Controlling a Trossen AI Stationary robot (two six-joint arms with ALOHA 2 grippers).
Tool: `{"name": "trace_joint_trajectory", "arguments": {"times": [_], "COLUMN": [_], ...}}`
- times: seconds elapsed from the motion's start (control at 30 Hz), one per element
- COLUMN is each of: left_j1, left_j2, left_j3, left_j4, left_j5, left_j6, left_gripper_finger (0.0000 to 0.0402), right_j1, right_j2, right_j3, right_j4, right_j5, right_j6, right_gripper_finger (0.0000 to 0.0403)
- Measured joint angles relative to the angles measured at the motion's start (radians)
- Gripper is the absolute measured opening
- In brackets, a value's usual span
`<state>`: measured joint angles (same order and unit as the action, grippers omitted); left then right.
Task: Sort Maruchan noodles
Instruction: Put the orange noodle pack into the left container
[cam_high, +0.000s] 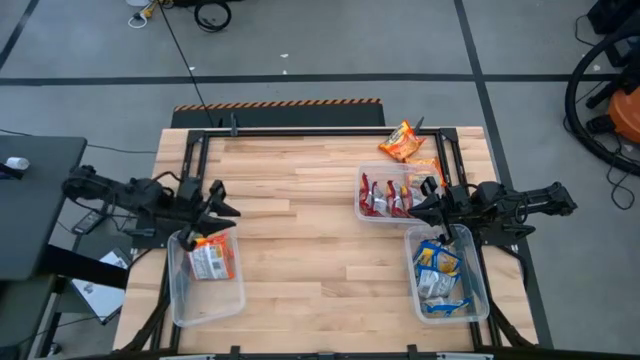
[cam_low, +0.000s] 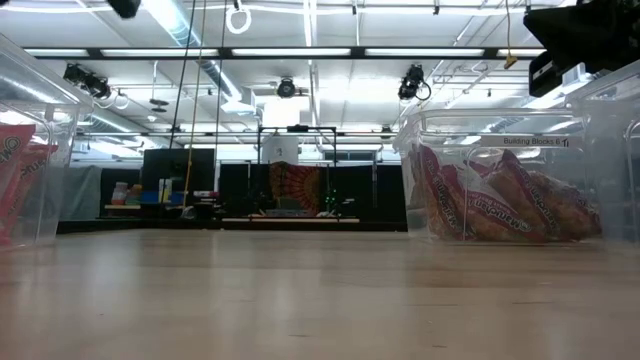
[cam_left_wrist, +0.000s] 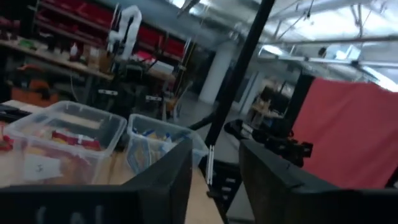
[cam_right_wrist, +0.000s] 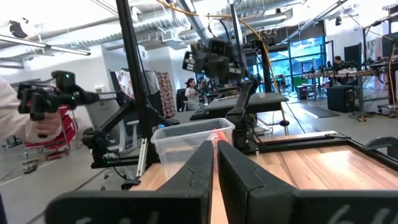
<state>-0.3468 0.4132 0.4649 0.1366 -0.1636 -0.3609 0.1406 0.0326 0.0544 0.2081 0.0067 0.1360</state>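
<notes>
Left gripper (cam_high: 222, 210) hung w/ fingers apart above orange-packet bin (cam_high: 206, 300); right gripper (cam_high: 420, 207), fingers together, beside red-packet bin (cam_high: 362, 196). Blue packets (cam_high: 438, 272) binned near it; two orange packets (cam_high: 401, 141) loose beyond. Wood table (cam_high: 300, 250), grey floor (cam_high: 330, 40).

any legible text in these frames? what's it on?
"Building Blocks 6": sticker on the clear bin holding red packets, low view.
Print on those red packets: too blurred to read.
Orange packets, blue packets, loose orange packet, high view: too small.
White label on a bin, left wrist view: blurred.
</notes>
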Motion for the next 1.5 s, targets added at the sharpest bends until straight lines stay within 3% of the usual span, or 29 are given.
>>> {"name": "trace_joint_trajectory", "arguments": {"times": [0.3, 0.43, 0.7, 0.83, 0.97, 1.07, 1.13, 1.23, 1.37, 1.5], "left_j1": [0.06, 0.153, 0.329, 0.399, 0.421, 0.403, 0.382, 0.351, 0.308, 0.286], "left_j2": [-0.151, -0.165, -0.197, -0.286, -0.395, -0.409, -0.392, -0.403, -0.409, -0.408], "left_j3": [-0.354, -0.445, -0.456, -0.456, -0.406, -0.253, -0.179, -0.16, -0.224, -0.269], "left_j4": [0.504, 0.537, 0.582, 0.444, 0.134, -0.181, -0.292, -0.299, -0.292, -0.181], "left_j5": [0.055, 0.07, 0.378, 0.378, 0.384, 0.265, 0.206, 0.193, 0.143, 0.14], "left_j6": [-0.054, -0.189, -0.212, -0.223, -0.256, -0.137, -0.05, -0.019, -0.045, -0.046], "left_gripper_finger": [0.0034, 0.0008, 0.0004, 0.0003, 0.0002, 0.0002, 0.0001, 0.0001, 0.0001, 0.0013], "right_j1": [0.0, 0.0, 0.0, 0.0, 0.0, 0.0, 0.0, 0.0, 0.0, 0.0], "right_j2": [0.0, 0.0, 0.0, 0.0, 0.0, 0.0, 0.0, 0.0, 0.0, 0.0], "right_j3": [0.0, 0.0, 0.0, 0.0, 0.0, 0.0, 0.0, 0.0, 0.0, 0.0], "right_j4": [0.0, 0.0, 0.0, 0.0, 0.0, 0.0, 0.0, 0.0, 0.0, 0.0], "right_j5": [0.0, 0.0, 0.0, 0.0, 0.0, 0.0, 0.0, -0.001, 0.0, 0.0], "right_j6": [0.0, 0.0, 0.0, 0.0, 0.0, 0.0, 0.0, 0.0, 0.0, 0.0], "right_gripper_finger": [0.0029, 0.0029, 0.0029, 0.0029, 0.0029, 0.0029, 0.0029, 0.0029, 0.0029, 0.0029]}}
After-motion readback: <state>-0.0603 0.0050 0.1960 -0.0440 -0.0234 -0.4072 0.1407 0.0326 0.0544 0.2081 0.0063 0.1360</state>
